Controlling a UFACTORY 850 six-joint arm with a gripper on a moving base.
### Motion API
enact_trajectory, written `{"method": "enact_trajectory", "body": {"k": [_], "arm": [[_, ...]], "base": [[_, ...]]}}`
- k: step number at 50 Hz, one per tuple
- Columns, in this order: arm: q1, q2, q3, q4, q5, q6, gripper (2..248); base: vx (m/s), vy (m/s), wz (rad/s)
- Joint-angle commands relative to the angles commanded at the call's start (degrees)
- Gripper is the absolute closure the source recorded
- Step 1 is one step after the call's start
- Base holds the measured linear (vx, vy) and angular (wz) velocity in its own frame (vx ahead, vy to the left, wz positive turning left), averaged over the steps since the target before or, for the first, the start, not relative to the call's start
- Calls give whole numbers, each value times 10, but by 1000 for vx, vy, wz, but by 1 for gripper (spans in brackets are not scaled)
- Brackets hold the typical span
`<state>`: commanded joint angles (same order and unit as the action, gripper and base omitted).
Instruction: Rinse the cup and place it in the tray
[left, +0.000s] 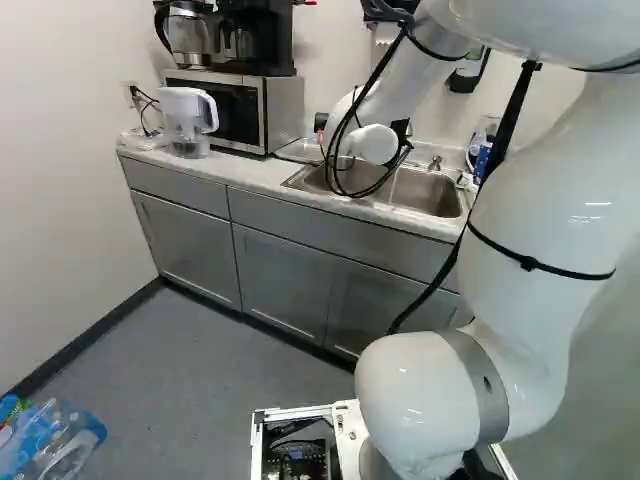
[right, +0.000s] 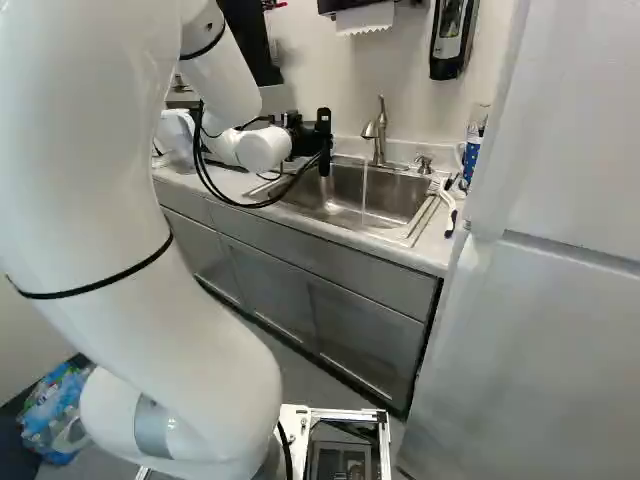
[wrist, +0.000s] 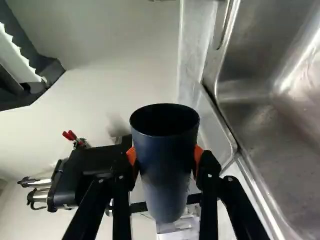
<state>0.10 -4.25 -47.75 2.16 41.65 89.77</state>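
Cup (wrist: 165, 162) clamped in hand (right: 303, 137).

The left base view is taken from behind the white arm (left: 540, 250), to its left, facing ahead and slightly down; the arm looms close at the right of the frame, with the sink (left: 425, 191) and tabletop (left: 250, 176) farther off, above centre. The right base view is taken from the arm's other side, facing much the same way, with the arm close at left. Sink, tabletop and cabinets (left: 185, 245) are shared by both. The wrist view is taken from just behind the pincer (right: 319, 143), facing the wall (wrist: 110, 85) at close range, rolled sideways; the sink is shared with both base views.
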Motion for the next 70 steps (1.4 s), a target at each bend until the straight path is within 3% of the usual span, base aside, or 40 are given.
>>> {"method": "enact_trajectory", "body": {"k": [70], "arm": [[0,0,0,0,0,-422,126]], "base": [[0,0,0]]}}
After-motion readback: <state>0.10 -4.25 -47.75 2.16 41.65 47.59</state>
